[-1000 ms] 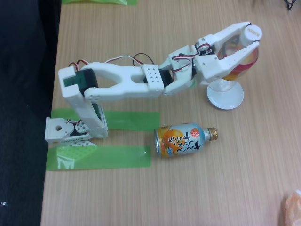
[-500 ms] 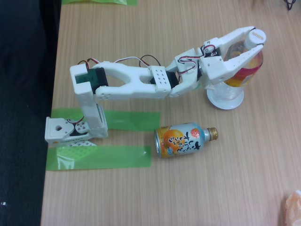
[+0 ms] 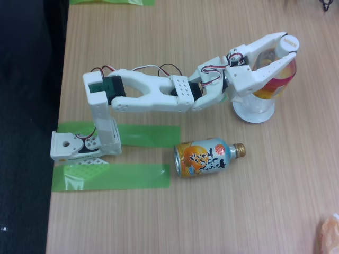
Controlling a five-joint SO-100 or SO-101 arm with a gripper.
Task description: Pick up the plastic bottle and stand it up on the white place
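Plastic bottle upright on the white place, my fingers around it

Plastic bottle (image 3: 275,74) stands with its base on the white place (image 3: 254,111), its long axis running up toward the camera, so the white cap shows near the top and the red, yellow and orange label band sits below it. My gripper (image 3: 280,50) reaches in from the left of the white place, one finger on the far side of the bottle and one on the near side, both high up against the cap. The fingers look closed against the plastic, though from this angle I cannot be sure how firmly they press.

The coming move, as I judge it, is the release: the bottle lies straight between my fingers, so I should spread them evenly and draw back left, away from the white place, without brushing the cap. The bottle seems to lean slightly, so tipping is the risk.

Below the white place, well apart from it, a metal bottle-can (image 3: 205,157) lies on its side, gold cap pointing right. Its orange and light-blue label carries printing I cannot read. Faint writing on the bottle's cap is too small to make out.
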